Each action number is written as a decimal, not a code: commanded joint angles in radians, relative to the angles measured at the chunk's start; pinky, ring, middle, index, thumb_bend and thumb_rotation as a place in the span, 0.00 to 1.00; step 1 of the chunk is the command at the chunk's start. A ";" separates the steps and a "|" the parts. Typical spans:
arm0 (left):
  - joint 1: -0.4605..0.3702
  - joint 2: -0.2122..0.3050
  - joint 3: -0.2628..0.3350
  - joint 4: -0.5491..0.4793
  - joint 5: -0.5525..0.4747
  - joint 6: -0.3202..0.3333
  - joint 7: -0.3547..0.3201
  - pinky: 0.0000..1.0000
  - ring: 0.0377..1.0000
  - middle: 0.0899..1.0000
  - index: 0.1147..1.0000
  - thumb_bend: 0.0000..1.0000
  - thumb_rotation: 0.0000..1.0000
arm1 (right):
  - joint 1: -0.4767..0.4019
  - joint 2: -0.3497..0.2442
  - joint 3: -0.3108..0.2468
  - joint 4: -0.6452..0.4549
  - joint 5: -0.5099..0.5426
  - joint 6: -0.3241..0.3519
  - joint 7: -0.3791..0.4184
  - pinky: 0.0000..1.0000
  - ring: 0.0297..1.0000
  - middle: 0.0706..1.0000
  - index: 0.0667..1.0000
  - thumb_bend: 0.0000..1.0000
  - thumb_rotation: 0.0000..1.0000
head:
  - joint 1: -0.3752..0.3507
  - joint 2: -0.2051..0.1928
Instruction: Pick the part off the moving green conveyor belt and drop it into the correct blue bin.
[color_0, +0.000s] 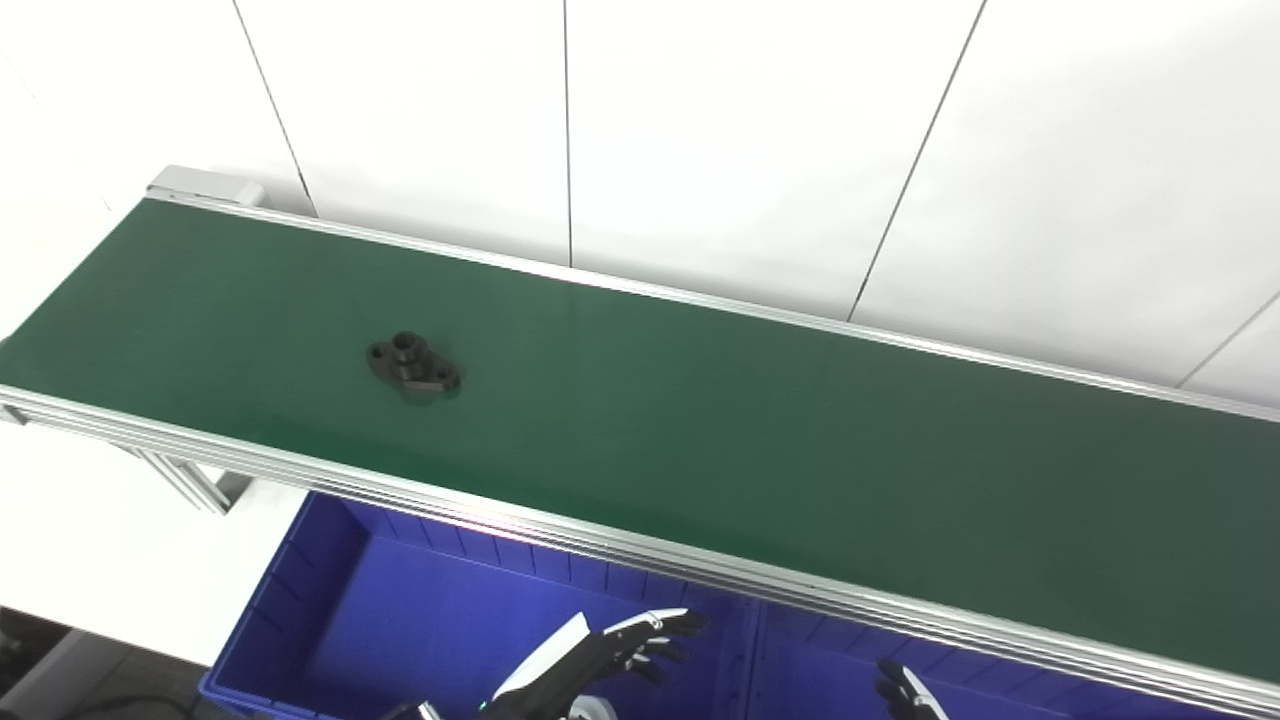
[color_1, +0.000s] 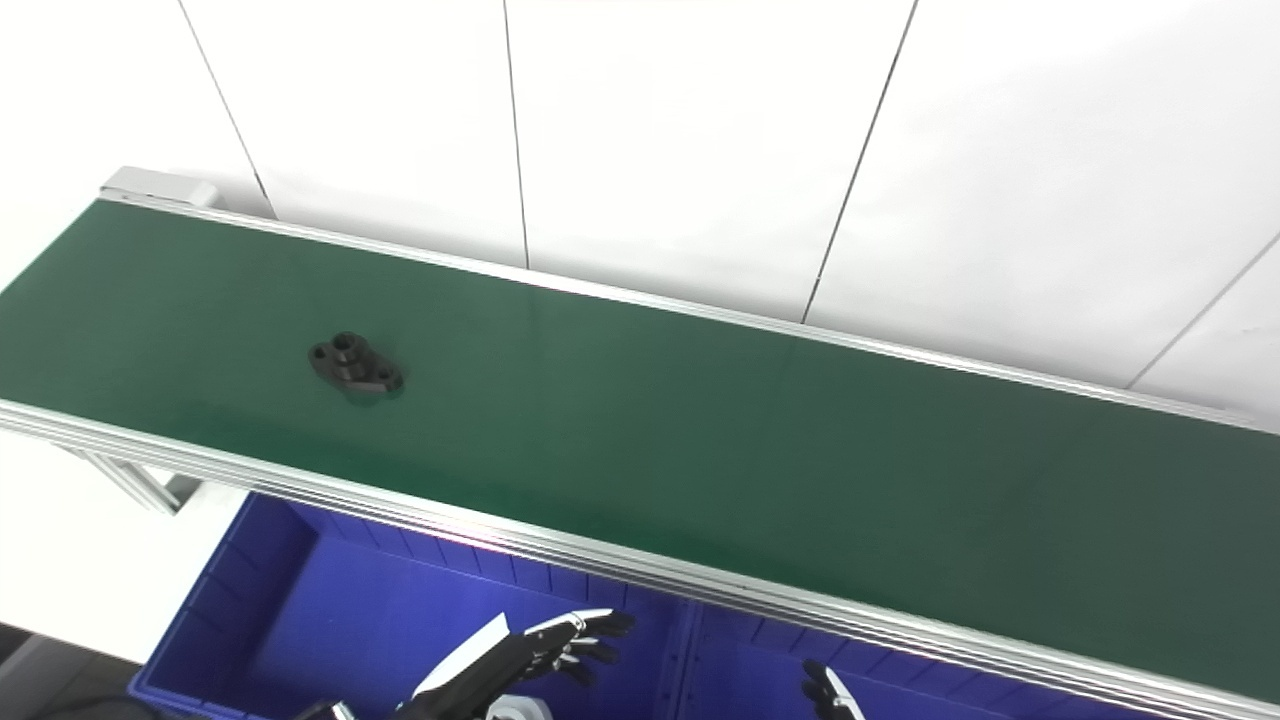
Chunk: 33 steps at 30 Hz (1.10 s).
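A small black flanged part (color_0: 413, 366) with a raised round hub lies flat on the green conveyor belt (color_0: 700, 420), on its left stretch; it also shows in the right eye view (color_1: 356, 366). My left hand (color_0: 610, 655) is open, fingers spread, hovering low over the left blue bin (color_0: 330, 600), well below and to the right of the part. Only the fingertips of my right hand (color_0: 905, 692) show at the bottom edge over the right blue bin (color_0: 820, 670); they look spread apart and empty.
The belt's silver aluminium front rail (color_0: 600, 545) runs between my hands and the belt. A divider wall (color_0: 740, 650) separates the two bins. A white panelled wall (color_0: 700, 130) stands behind the belt. The conveyor's end cap (color_0: 205, 185) is at the far left.
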 joint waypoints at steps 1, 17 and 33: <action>-0.002 -0.008 0.000 -0.011 -0.014 -0.037 0.012 0.72 0.81 0.87 0.85 0.74 0.04 | -0.007 0.002 0.002 -0.008 -0.009 -0.062 -0.026 0.86 0.90 0.89 0.94 0.81 0.00 | -0.006 -0.009; -0.015 -0.009 0.010 0.026 -0.037 -0.040 0.005 0.67 0.81 0.88 0.85 0.69 0.12 | -0.017 0.005 0.011 0.026 0.006 -0.069 -0.044 0.79 0.87 0.88 0.92 0.83 0.00 | -0.063 -0.036; -0.016 -0.019 0.013 0.036 -0.042 -0.073 0.009 0.68 0.80 0.87 0.85 0.68 0.13 | -0.017 -0.003 0.003 0.039 0.024 -0.099 -0.047 0.80 0.87 0.88 0.92 0.82 0.00 | -0.060 -0.040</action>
